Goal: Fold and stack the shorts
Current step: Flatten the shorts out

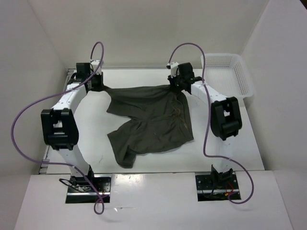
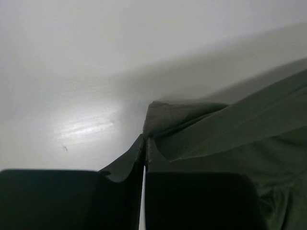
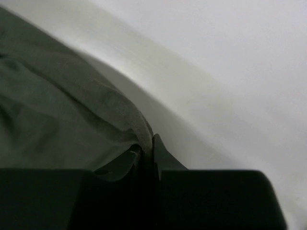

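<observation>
The dark olive-green shorts lie spread and wrinkled across the middle of the white table, one leg trailing toward the near edge. My left gripper is shut on the far left corner of the shorts, the cloth pinched between its fingertips. My right gripper is shut on the far right corner of the shorts, the cloth edge running into its closed jaws. The far edge of the cloth stretches between the two grippers. A thin brownish drawstring shows near my right gripper, but no tag shows.
A white plastic mesh basket stands at the far right of the table. White walls close in the table at the back and on both sides. Purple cables loop from both arms.
</observation>
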Controlling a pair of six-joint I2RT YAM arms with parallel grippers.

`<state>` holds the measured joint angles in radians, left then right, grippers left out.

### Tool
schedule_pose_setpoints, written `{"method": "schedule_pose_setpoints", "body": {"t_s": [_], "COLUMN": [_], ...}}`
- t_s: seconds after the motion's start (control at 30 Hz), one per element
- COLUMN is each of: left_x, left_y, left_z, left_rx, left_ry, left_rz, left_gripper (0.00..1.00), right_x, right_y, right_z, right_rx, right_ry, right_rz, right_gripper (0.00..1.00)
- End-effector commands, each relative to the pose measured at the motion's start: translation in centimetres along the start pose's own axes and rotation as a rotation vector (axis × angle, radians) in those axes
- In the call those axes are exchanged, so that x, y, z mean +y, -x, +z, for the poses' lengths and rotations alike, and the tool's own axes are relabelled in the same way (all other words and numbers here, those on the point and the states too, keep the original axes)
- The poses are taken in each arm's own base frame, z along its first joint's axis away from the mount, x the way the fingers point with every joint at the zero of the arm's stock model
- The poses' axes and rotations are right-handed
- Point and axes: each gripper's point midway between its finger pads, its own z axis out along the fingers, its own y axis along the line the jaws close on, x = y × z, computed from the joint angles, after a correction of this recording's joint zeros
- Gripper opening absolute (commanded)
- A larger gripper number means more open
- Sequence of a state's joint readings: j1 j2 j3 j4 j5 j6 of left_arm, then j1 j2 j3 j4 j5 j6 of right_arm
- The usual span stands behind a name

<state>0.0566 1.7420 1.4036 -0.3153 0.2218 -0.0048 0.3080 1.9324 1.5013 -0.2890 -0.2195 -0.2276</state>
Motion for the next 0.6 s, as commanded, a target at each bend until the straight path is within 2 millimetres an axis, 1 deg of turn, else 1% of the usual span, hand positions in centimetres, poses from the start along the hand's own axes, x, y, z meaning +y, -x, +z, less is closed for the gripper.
{"method": "schedule_pose_setpoints", "body": {"t_s": [0.0, 0.03, 0.07, 0.1, 0.13, 0.17, 0.2, 0.23, 0.27, 0.3, 0.33, 0.37, 0.4, 0.43, 0.47, 0.5, 0.53, 0.57], "left_x": [2.0, 2.4, 2.8, 3.0, 3.1, 3.3, 3.0, 2.7, 1.7, 1.1, 0.7, -0.1, -1.5, -2.5, -3.8, -4.9, -6.7, -7.3], "left_y": [4.9, 7.4, 6.9, 7.7, 8.2, 10.5, 11.2, 11.1, 12.5, 11.7, 10.3, 10.6, 8.1, 4.5, 1.8, -1.2, -4.2, -10.1], "left_z": [2.5, 2.4, 4.3, 4.6, 4.8, 4.2, 3.8, 3.6, 1.5, 0.8, -0.2, -3.1, -4.1, -5.8, -6.5, -7.0, -8.3, -7.8], "left_rx": [-0.119, -0.161, -0.133, -0.14, -0.135, -0.179, -0.192, -0.179, -0.213, -0.195, -0.151, -0.168, -0.096, -0.03, 0.034, 0.109, 0.177, 0.31], "left_ry": [0.036, 0.05, 0.048, 0.049, 0.048, 0.041, 0.028, 0.015, 0.01, -0.014, -0.018, -0.017, -0.053, -0.075, -0.105, -0.123, -0.143, -0.151], "left_rz": [0.027, 0.037, 0.03, 0.032, 0.03, 0.037, 0.042, 0.039, 0.054, 0.051, 0.038, 0.043, 0.031, 0.012, 0.003, -0.007, 0.006, -0.008], "left_gripper": [0.0, 0.0, 0.0, 0.03, 0.24, 0.47, 0.62, 0.77, 0.81, 0.81, 0.81, 0.81, 0.81, 0.79, 0.77, 0.76, 0.76, 0.76], "right_x": [-4.3, -4.8, -5.7, -6.4, -6.8, -7.3, -7.8, -8.1, -8.2, -8.0, -7.6, -6.8, -5.8, -5.0, -3.5, -2.5, -1.0, 0.5], "right_y": [6.8, 5.5, 5.9, 7.3, 8.2, 10.3, 11.0, 12.0, 12.6, 13.0, 13.1, 12.6, 12.0, 11.0, 8.0, 6.1, 4.1, 0.0], "right_z": [0.8, 2.7, 2.9, 2.7, 2.7, 1.8, 1.3, 0.1, -0.9, -1.9, -3.0, -5.2, -6.2, -7.2, -9.3, -10.1, -10.6, -11.8], "right_rx": [-0.141, -0.101, -0.106, -0.134, -0.158, -0.205, -0.22, -0.238, -0.247, -0.258, -0.258, -0.251, -0.24, -0.222, -0.159, -0.12, -0.087, -0.013], "right_ry": [-0.161, -0.175, -0.218, -0.247, -0.264, -0.281, -0.314, -0.333, -0.345, -0.346, -0.334, -0.324, -0.29, -0.26, -0.223, -0.193, -0.132, -0.096], "right_rz": [0.077, 0.095, 0.106, 0.104, 0.111, 0.107, 0.108, 0.098, 0.088, 0.087, 0.063, 0.062, 0.042, 0.023, -0.016, -0.025, -0.032, -0.018], "right_gripper": [0.15, 0.18, 0.28, 0.38, 0.5, 0.65, 0.78, 0.81, 0.84, 0.91, 0.95, 0.97, 0.97, 0.97, 0.97, 0.97, 0.97, 0.95]}}
